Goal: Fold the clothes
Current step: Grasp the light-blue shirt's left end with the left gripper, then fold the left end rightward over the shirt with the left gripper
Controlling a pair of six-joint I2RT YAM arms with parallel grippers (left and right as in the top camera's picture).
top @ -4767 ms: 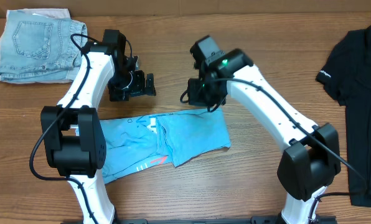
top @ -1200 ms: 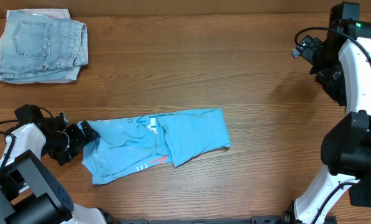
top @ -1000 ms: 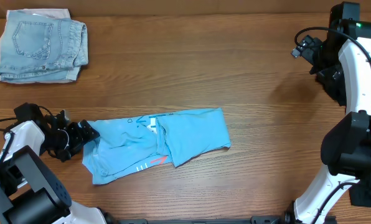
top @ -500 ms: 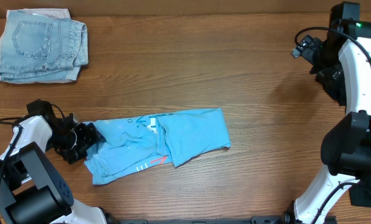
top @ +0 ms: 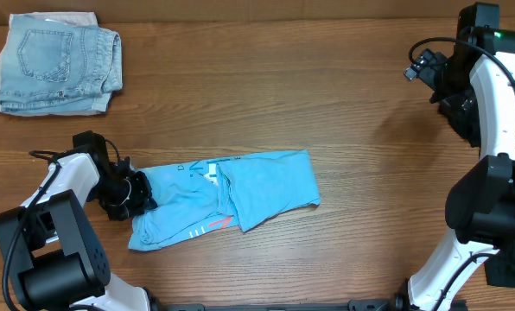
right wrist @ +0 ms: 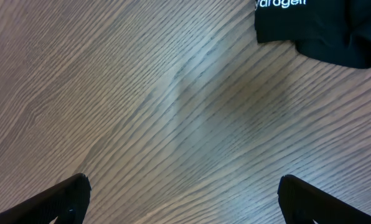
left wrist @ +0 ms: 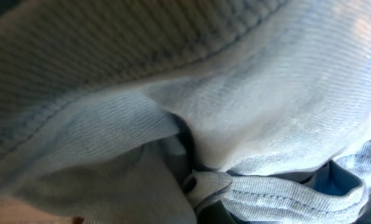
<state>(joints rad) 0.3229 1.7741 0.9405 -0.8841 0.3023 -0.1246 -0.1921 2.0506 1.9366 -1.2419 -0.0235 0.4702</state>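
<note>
At the left edge of the sky-blue T-shirt point(top: 232, 199) the left tool point(top: 135, 192) sits against the cloth. Its wrist view shows only hems, but it pinches the cloth. The shirt lies crumpled at the front middle of the desk point(top: 266, 104), bare wood all around. Far right, the right tool point(right wrist: 182, 183) hangs spread over bare wood, near the black T-shirt point(right wrist: 316, 28) sleeve edge. At the back left corner lie denim shorts point(top: 54, 60).

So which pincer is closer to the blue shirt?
Left. The left pincer is right at the sky-blue T-shirt's left edge, fabric filling its camera. The right pincer is far off to the right, open over the bare table near the black T-shirt.
</note>
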